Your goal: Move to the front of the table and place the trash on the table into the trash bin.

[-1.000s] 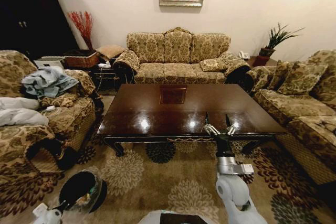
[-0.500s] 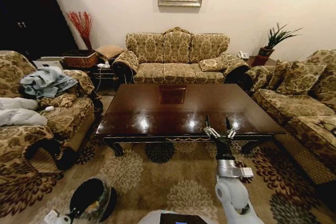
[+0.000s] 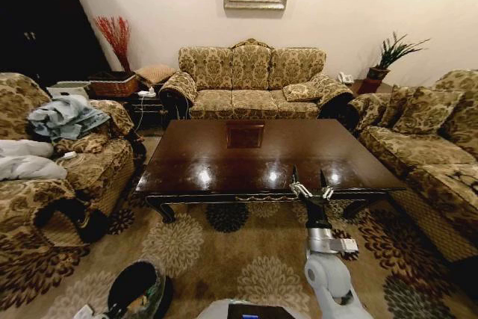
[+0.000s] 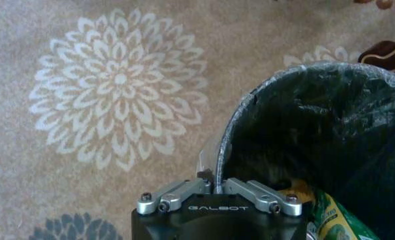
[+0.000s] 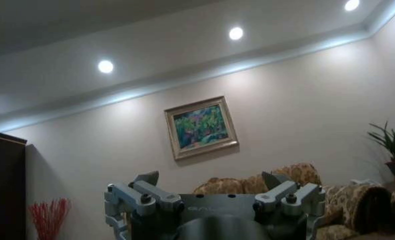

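The surface (image 3: 254, 155) lies ahead, its glossy top bare of trash. Near left on the carpet, the bin (image 3: 138, 289) is gripped by its lined rim in the closed left end effector (image 4: 217, 192); a green wrapper (image 4: 334, 225) is seen inside. The right end effector (image 3: 312, 189) is held raised and open over the near edge of the surface. The clearing step is judged finished; setting the bin down would be called for next.
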Controlling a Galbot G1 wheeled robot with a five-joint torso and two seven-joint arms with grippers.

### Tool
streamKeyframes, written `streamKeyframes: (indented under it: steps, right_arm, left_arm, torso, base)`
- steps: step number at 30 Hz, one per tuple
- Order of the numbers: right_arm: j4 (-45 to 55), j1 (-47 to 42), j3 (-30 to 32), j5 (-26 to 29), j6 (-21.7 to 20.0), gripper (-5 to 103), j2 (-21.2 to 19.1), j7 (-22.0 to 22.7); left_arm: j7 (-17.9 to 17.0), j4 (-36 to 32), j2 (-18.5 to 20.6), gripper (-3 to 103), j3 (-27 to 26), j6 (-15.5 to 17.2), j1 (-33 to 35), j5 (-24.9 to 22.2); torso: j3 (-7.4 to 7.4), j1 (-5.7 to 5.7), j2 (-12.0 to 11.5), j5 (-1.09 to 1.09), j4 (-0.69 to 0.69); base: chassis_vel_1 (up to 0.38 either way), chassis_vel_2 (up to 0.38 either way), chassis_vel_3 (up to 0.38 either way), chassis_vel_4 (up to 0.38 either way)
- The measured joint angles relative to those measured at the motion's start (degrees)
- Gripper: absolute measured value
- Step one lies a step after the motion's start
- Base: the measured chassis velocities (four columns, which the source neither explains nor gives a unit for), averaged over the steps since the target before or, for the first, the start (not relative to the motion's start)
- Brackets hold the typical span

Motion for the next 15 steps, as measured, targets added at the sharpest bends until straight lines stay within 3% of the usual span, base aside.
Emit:
streamKeyframes:
  steps: [8,15]
  right_arm:
    - [-0.30,0.58,-0.77,-0.19,-0.49,100,0.07,-0.09]
    - [-0.95,0.56,-0.77,0.02,2.03,100,-0.20,-1.26]
  left_arm:
    - [-0.29,1.35,-0.76,0,0.11,-1.32,-0.59,0.40]
    - [-1.20,4.56,-1.16,0,0.42,-4.61,-1.52,0.78]
  torso:
    - [0.00,0.00,0.00,0.00,0.01]
    - [0.01,0.00,0.00,0.01,0.01]
  base:
    - [-0.086,-0.095,0.103,0.101]
    - [-0.185,-0.185,0.196,0.192]
